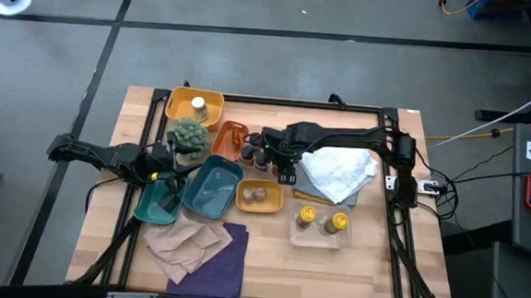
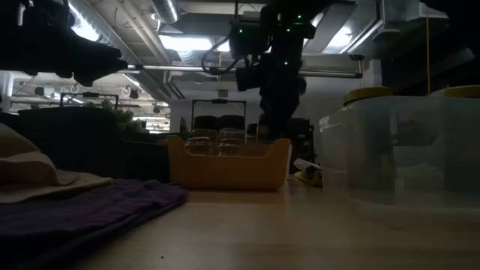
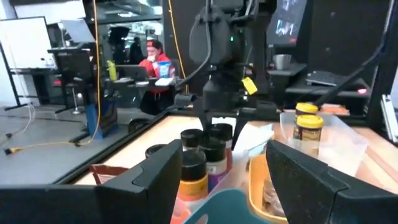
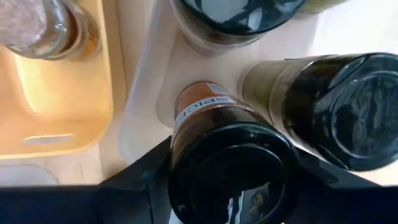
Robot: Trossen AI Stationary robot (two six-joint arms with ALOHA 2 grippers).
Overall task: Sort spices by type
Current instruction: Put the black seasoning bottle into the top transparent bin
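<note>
My right gripper (image 4: 227, 205) has its jaws clamped on a dark-lidded spice jar (image 4: 230, 168) among the unsorted cluster mid-surface. Next: lift clear, carry to the matching tray. Left gripper (image 1: 166, 196) waits, jaws apart, over the teal tray (image 1: 209, 194).

2 matte-black jointed arms; green indicator lights, yellow tag on right arm (image 3: 224, 56).

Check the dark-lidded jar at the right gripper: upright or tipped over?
Upright. The right wrist view looks straight down on the dark-lidded jar, its round lid facing the camera, between the right gripper's fingers; the left wrist view also shows the jars standing.
</note>
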